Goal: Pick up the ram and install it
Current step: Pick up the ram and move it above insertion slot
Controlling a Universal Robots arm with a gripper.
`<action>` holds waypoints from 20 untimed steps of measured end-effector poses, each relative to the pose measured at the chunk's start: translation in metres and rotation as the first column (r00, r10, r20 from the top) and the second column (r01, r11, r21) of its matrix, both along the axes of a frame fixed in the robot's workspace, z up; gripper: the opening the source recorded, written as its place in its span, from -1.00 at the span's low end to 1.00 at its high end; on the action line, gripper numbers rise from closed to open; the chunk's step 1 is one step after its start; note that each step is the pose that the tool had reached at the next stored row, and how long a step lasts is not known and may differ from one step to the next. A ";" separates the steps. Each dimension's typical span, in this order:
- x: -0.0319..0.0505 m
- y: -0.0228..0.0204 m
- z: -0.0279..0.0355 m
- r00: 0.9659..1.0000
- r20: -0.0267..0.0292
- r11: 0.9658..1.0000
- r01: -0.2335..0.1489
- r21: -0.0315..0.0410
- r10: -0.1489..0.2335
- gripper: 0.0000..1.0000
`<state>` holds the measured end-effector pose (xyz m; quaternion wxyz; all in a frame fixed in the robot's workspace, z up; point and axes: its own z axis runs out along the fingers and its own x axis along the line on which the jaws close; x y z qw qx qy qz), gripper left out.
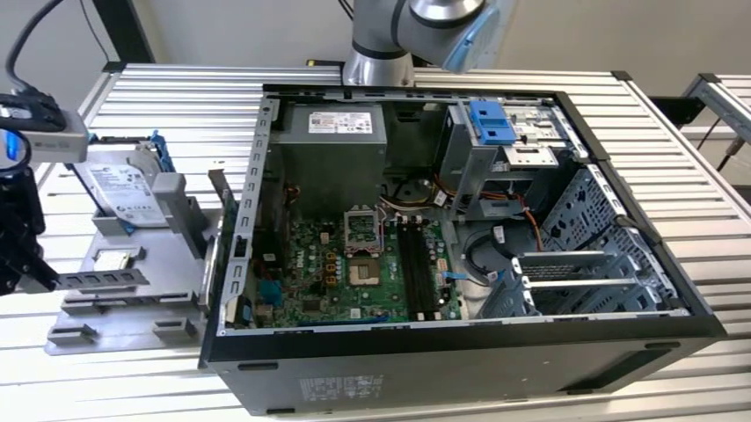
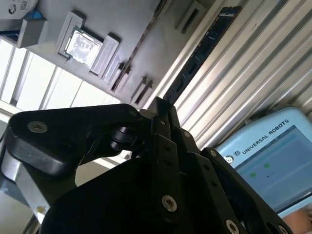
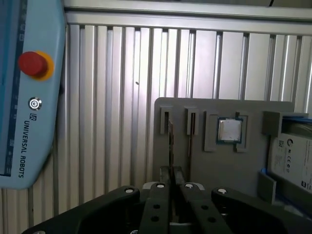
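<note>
1 ram (image 2: 202, 51), end pinched w/in gripper (image 2: 160, 104)

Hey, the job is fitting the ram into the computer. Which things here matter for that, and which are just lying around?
For the job:
ram, held in the gripper
black motherboard slots
open computer case

Just lying about:
hard drive on the grey tray
processor chip on the same tray
teach pendant

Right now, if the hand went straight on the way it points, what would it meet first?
Most likely the grey tray, straight ahead of the hand in the second wrist view; the gap is unclear.
</note>
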<state>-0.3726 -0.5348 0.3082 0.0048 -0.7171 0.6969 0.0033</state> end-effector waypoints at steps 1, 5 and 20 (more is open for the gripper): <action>0.0000 0.0000 0.0017 1.000 0.000 1.000 0.000 0.000 0.000 -1.00; 0.0001 -0.0001 0.0089 1.000 0.000 1.000 0.000 0.000 0.000 -1.00; 0.0000 0.0000 0.0363 1.000 0.000 1.000 0.000 0.000 0.000 -1.00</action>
